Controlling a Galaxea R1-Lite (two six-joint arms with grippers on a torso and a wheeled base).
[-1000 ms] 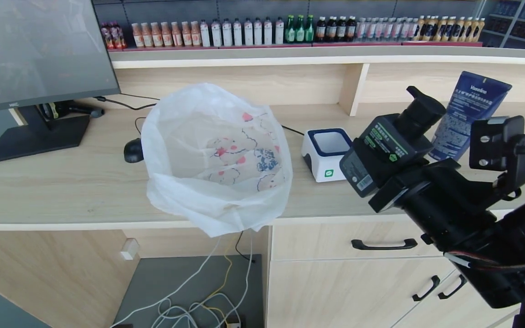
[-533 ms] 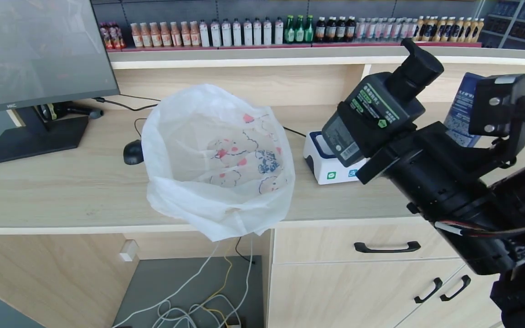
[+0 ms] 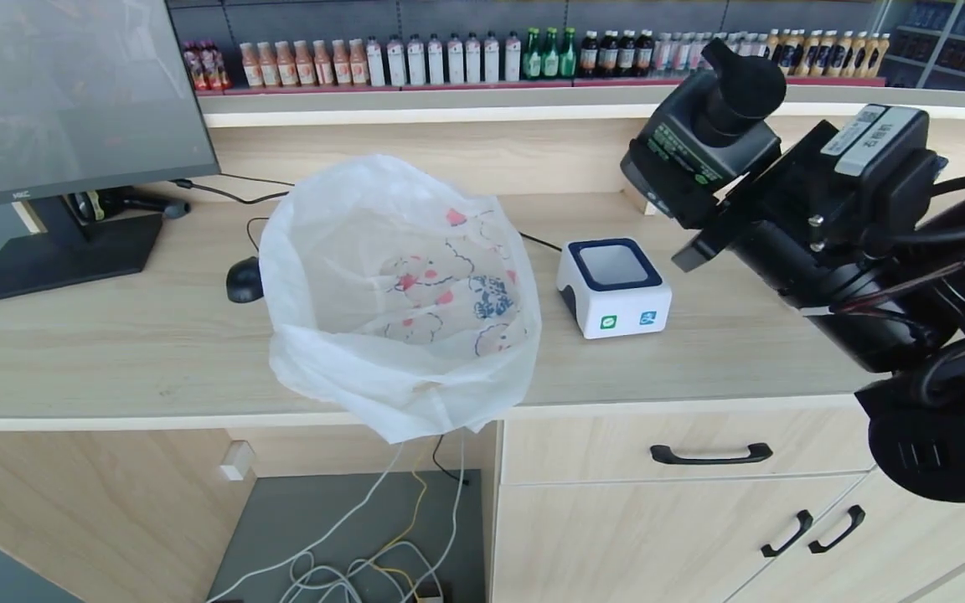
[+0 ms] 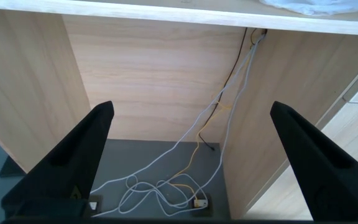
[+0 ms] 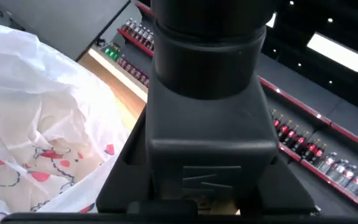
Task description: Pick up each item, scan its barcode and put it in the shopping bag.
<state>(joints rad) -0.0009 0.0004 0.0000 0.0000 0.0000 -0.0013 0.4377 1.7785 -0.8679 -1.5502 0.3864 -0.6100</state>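
Observation:
My right gripper point(image 3: 721, 216) is shut on a black pump bottle point(image 3: 694, 138) and holds it tilted in the air, above the counter to the right of and behind the white barcode scanner point(image 3: 614, 286). The pump head points up and away. Close up in the right wrist view, the black pump bottle point(image 5: 207, 124) has the white shopping bag point(image 5: 36, 124) beyond it. The shopping bag point(image 3: 399, 293) stands open at the counter's front edge, left of the scanner. In front of the counter, my left gripper point(image 4: 191, 162) is open with nothing between its fingers.
A monitor point(image 3: 64, 92) stands at the counter's point(image 3: 114, 352) left end, with a black mouse point(image 3: 244, 278) beside the bag. Rows of drinks point(image 3: 482, 54) fill the back shelf. Drawers point(image 3: 709, 452) sit below the counter, and loose cables point(image 4: 166, 193) lie on the floor.
My right gripper has lifted the black bottle up and back to the right, from in front of the scanner to above the counter. The blue tube behind it is now hidden by the arm.

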